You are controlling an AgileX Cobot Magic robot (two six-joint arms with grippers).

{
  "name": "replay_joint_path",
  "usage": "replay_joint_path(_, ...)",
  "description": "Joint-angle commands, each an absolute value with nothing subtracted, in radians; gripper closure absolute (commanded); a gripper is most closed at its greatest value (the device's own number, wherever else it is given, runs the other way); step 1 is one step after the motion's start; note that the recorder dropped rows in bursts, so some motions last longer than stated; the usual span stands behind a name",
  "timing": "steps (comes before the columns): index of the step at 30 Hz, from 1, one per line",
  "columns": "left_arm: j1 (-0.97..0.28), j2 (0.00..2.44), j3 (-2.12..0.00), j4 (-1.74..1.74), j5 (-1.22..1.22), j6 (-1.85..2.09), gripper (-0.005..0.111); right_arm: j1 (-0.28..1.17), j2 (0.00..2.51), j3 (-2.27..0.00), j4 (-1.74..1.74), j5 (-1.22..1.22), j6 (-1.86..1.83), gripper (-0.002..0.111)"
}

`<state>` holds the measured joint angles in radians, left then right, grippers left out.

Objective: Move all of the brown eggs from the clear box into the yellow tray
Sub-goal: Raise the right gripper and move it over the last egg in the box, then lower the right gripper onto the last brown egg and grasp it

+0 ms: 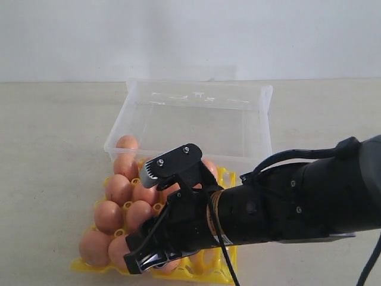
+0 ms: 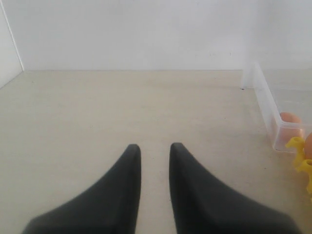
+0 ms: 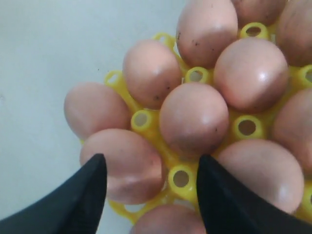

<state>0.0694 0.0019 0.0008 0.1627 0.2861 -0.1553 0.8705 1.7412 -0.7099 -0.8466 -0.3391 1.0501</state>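
Exterior view: right arm over the loaded tray.
Clear box [image 1: 196,128] sits far; yellow tray [image 1: 196,273] lies just beside its near wall, packed with brown eggs [image 1: 119,189]; one egg [image 1: 127,143] lies in the box's near-left corner. Right gripper [image 3: 151,158] is spread above the tray eggs, empty; left gripper [image 2: 155,146] is narrowly parted, empty.

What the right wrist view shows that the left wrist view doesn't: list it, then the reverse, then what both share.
Right wrist only: the right gripper, jaws open above brown eggs seated in the cups of the yellow tray.
Left wrist only: the left gripper, fingers slightly apart and empty over the table, and a corner of the clear box with one egg apparently inside.
Both: the tray, eggs and pale table.
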Motion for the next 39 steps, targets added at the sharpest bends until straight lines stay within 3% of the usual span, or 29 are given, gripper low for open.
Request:
replay_joint_path(1,0.060,0.000,0.000,0.165,0.285,-0.160,0.085,0.867,1.646,-0.711,-0.842,-0.312,1.037,0.055)
replay_joint_path(5,0.060,0.000,0.000,0.165,0.285,-0.160,0.085,0.867,1.562,-0.747,-0.842,-0.314,0.976,0.055)
replay_joint_path(7,0.060,0.000,0.000,0.165,0.285,-0.160,0.085,0.867,1.544,-0.842,-0.842,-0.316,0.957,0.070)
replay_joint_path(8,0.060,0.000,0.000,0.165,0.285,-0.160,0.085,0.867,1.547,-0.950,-0.842,-0.290,0.957,0.094)
replay_joint_path(9,0.060,0.000,0.000,0.165,0.285,-0.160,0.085,0.867,1.571,-1.069,-0.837,-0.221,0.972,0.108)
replay_joint_path(12,0.060,0.000,0.000,0.165,0.285,-0.160,0.085,0.867,1.671,-1.362,-0.848,0.054,0.969,0.109)
replay_joint_path(14,0.060,0.000,0.000,0.165,0.285,-0.160,0.085,0.867,1.792,-1.558,-0.840,0.412,0.806,0.109)
replay_joint_path(17,0.060,0.000,0.000,0.165,0.285,-0.160,0.085,0.832,2.038,-1.845,-0.383,0.892,0.284,0.109)
replay_joint_path(22,0.060,0.000,0.000,0.165,0.285,-0.160,0.085,0.691,2.238,-2.083,0.258,1.005,0.114,0.108)
replay_joint_path(25,0.060,0.000,0.000,0.165,0.285,-0.160,0.085,0.630,2.331,-2.181,0.408,1.003,0.114,0.104)
replay_joint_path(27,0.060,0.000,0.000,0.165,0.285,-0.160,0.085,0.608,2.372,-2.230,0.449,1.005,0.114,0.095)
replay_joint_path(28,0.060,0.000,0.000,0.165,0.285,-0.160,0.085,0.596,2.400,-2.249,0.468,1.007,0.114,0.079)
replay_joint_path(32,0.060,0.000,0.000,0.165,0.285,-0.160,0.085,0.594,2.423,-2.249,0.462,0.968,0.115,0.048)
replay_joint_path(39,0.060,0.000,0.000,0.165,0.285,-0.160,0.085,0.594,2.478,-2.249,0.440,0.916,0.175,0.048)
